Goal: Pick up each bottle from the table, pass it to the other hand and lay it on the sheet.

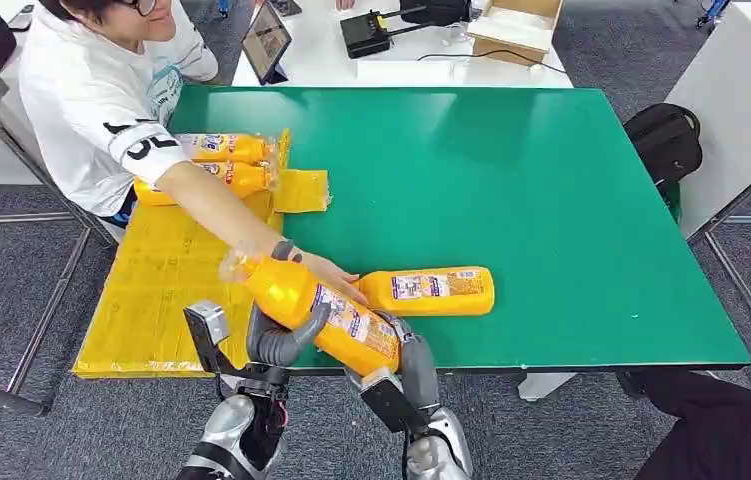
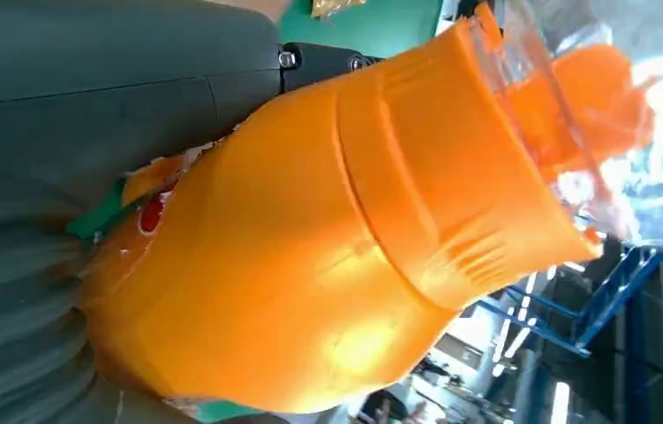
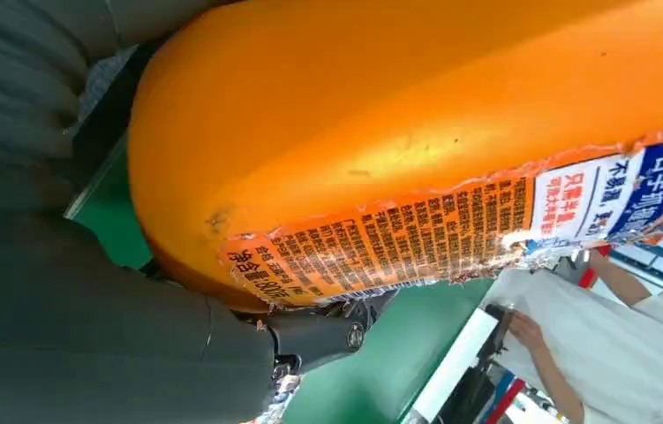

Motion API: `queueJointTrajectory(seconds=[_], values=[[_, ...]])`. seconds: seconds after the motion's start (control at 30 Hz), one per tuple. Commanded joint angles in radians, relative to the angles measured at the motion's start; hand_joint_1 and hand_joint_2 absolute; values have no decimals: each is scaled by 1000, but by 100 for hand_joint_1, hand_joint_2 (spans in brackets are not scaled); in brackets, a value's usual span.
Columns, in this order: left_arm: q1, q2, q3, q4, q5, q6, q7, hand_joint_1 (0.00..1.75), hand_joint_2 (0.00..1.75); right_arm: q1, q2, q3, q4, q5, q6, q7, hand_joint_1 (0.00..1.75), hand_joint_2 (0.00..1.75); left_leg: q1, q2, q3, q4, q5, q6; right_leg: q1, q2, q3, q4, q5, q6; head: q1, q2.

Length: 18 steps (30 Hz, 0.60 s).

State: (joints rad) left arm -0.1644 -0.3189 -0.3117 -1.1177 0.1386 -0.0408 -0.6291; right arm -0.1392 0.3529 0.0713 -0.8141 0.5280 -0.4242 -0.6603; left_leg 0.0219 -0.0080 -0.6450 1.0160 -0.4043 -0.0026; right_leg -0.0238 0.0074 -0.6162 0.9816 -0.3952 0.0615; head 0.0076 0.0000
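- The left hand (image 1: pixel 286 335) curls its thick grey thumb and fingers around the neck end of an orange plastic bottle with a printed label (image 1: pixel 326 315), gripping it.
- The right hand (image 1: pixel 406 360) closes around the base end of the same bottle, so both hands hold it at once, the bottle slanting between them above the near edge of the green counter (image 1: pixel 551 200).
- A person's hand (image 1: pixel 331 270) reaches in just beyond the two hands and is at the neck end of the bottle lying on the counter.
- Just past the right hand, a second orange bottle (image 1: pixel 431 290) lies on its side on the counter.
- Beyond the left hand lies the yellow sheet (image 1: pixel 161 290), and at its far end two more orange bottles (image 1: pixel 221 165) lie side by side.
- The left wrist view shows the bottle's ribbed orange cap under a clear plastic wrap (image 2: pixel 531 79).
- The right wrist view shows the label's small print (image 3: pixel 416 230) close up, peeling at its edge, and a white-sleeved person (image 3: pixel 592 344) in the background.
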Motion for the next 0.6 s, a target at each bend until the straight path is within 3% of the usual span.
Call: queueJointTrajectory(seconds=[0.03, 0.6], values=[[-30, -27, -53, 42, -141, 22, -22, 175, 175, -39, -7, 9, 37, -14, 17, -16, 175, 175, 0, 0, 6, 0, -3, 2, 1, -2, 6, 0, -3, -3, 0, 0], [-41, -19, -70, 57, -179, -42, -1, 175, 175, -43, -4, 19, 29, -2, -5, -10, 175, 175, 0, 0, 3, 0, -1, 1, 0, -1, 3, 0, -1, -2, 0, 0]])
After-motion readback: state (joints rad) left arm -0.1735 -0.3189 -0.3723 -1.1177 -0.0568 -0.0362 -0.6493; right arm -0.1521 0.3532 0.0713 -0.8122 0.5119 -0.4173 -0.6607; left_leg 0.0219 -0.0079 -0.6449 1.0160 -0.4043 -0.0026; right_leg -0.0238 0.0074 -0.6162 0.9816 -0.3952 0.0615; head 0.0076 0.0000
